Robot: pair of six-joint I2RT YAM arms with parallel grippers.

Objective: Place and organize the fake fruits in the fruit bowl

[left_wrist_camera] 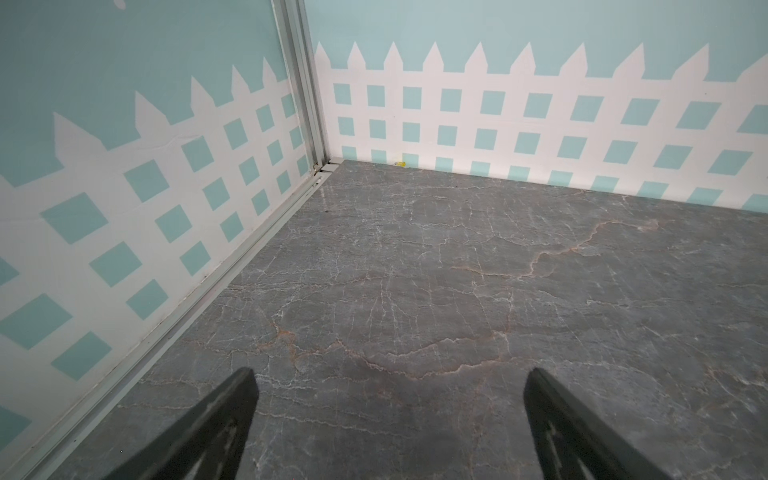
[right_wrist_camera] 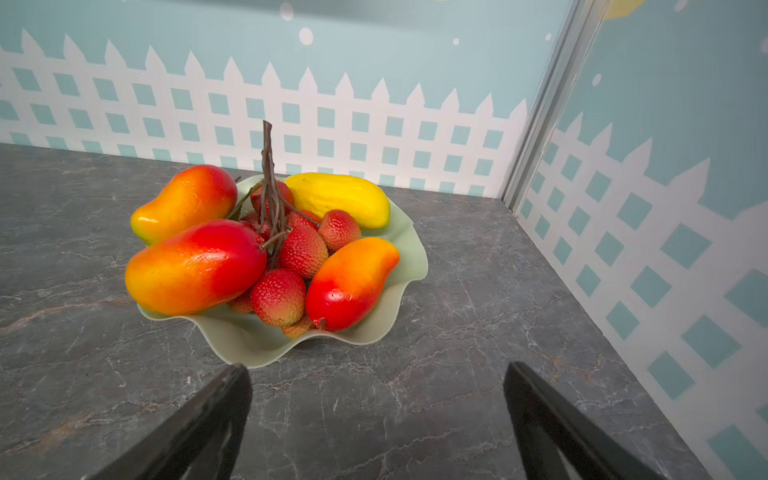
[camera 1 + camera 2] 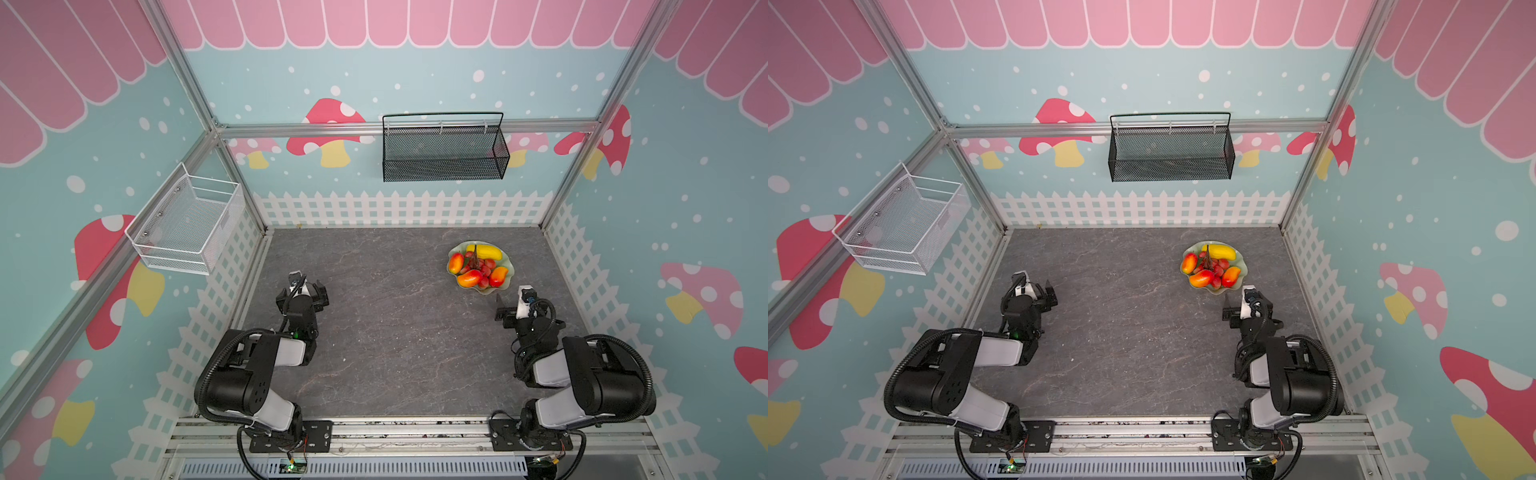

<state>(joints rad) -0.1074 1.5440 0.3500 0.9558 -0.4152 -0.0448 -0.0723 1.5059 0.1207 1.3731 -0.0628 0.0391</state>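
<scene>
Bowl [image 2: 249, 345] near right tool [image 2: 376, 370], apart.

Mangoes [image 2: 195, 266]: three. Yellow fruit [image 2: 338, 198]: one; red-ball cluster [image 2: 301, 249]: one (balls partly hidden, uncounted). Fruit bowl [image 2: 249, 347]: one; mesh baskets [image 3: 444, 153]: two.

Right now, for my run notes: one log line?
fruits: all in fruit bowl; left gripper: open, empty; right gripper: open, empty

Grey marbled tabletop [image 3: 395, 332] carries mint fruit bowl [image 2: 257, 345].
</scene>
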